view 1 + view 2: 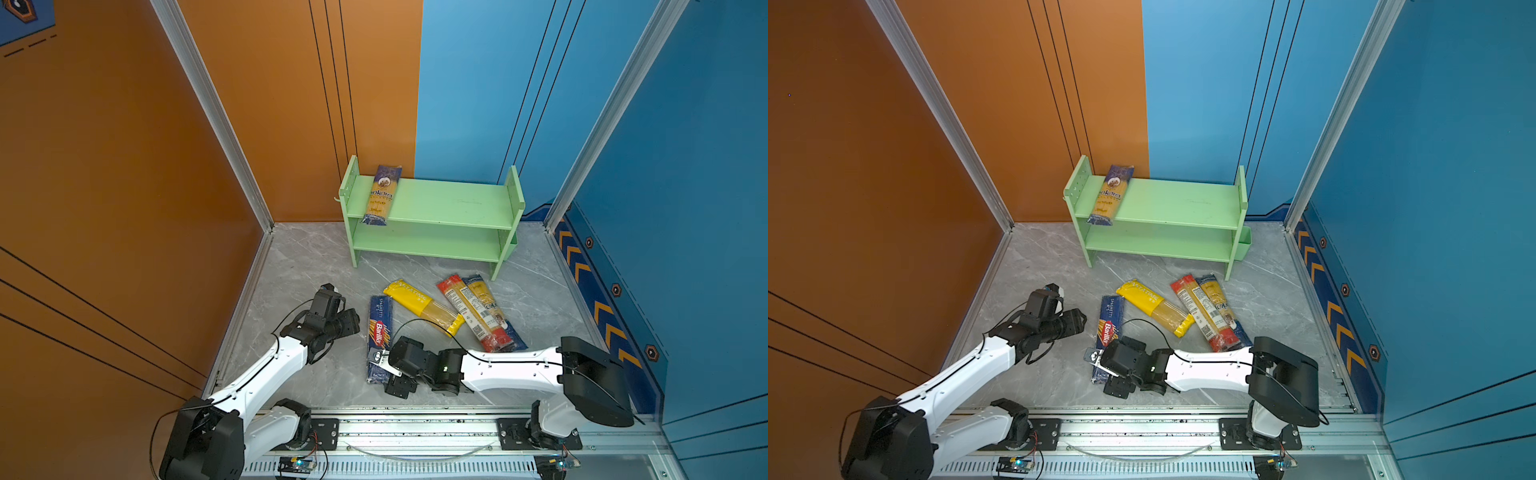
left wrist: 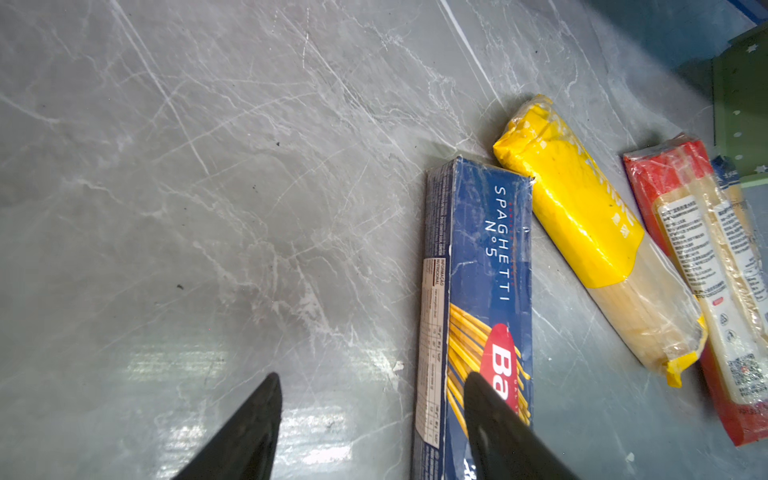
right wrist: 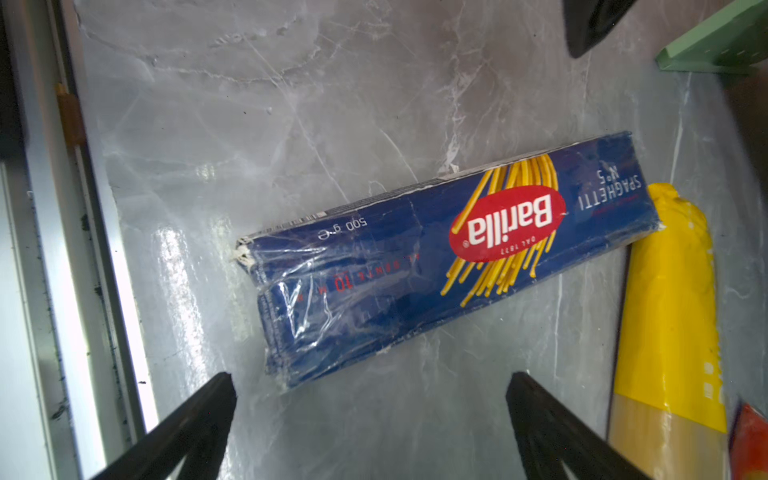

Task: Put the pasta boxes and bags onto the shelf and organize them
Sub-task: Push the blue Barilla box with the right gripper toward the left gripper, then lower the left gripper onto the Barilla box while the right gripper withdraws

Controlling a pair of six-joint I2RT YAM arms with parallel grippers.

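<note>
The worktop (image 1: 299, 266) carries the green shelf (image 1: 440, 201) at the rear; one Ankara spaghetti pack (image 1: 381, 195) lies on its top tier, left end. Barilla box (image 1: 379, 332), Pastatime bag (image 1: 415, 301) and red-ended pack (image 1: 465, 307) lie in front. Left jaws and right jaws: released, empty.

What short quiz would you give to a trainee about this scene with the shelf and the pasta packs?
1. True or false: the lower tier of the shelf holds a pack.
2. The right tool over the Barilla box is: A open; B shut on the box; C shut and empty.
3. How many packs lie on the floor?
Key: 1 false, the only shelved pack lies on the top tier; 2 A; 3 four.
</note>
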